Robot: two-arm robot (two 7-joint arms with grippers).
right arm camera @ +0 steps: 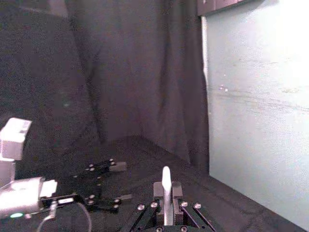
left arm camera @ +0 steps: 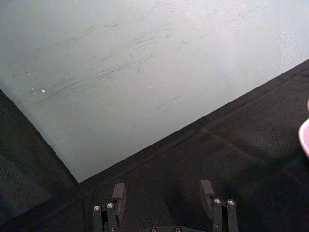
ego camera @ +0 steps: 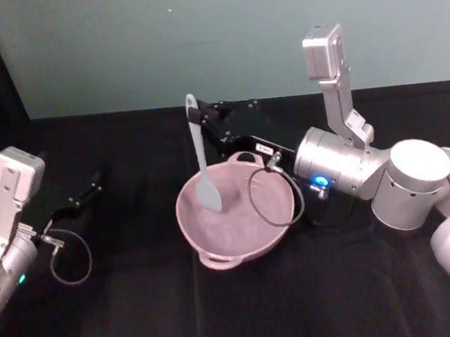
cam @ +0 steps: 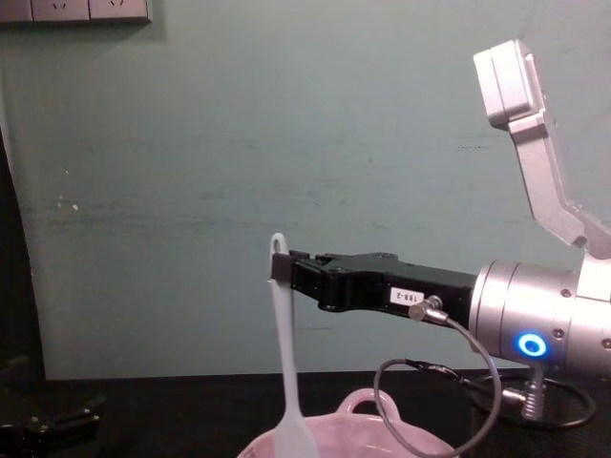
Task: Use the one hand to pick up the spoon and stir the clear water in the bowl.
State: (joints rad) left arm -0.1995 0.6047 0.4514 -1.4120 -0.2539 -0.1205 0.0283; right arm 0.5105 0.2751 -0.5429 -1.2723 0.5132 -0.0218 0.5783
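Spoon (ego camera: 200,151) hangs upright, flat head down inside the bowl (ego camera: 218,259), its handle top pinched in my right pincer (cam: 283,269). To stir well I'd grip firm and sweep slow, small circles, head low and off the rim so nothing slops. Spoon: long, slim, pale blue-white, hole at handle end. Bowl is pink and wide, mid bench (ego camera: 144,322). Left pincer (left arm camera: 164,195) is parked left, fingers apart.

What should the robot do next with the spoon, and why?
Probably swing the spoon in a small circle. The right gripper pinches its handle top, holding it nearly upright with the head down inside the pink bowl, so stirring seems next. The left gripper sits open, off to the left.
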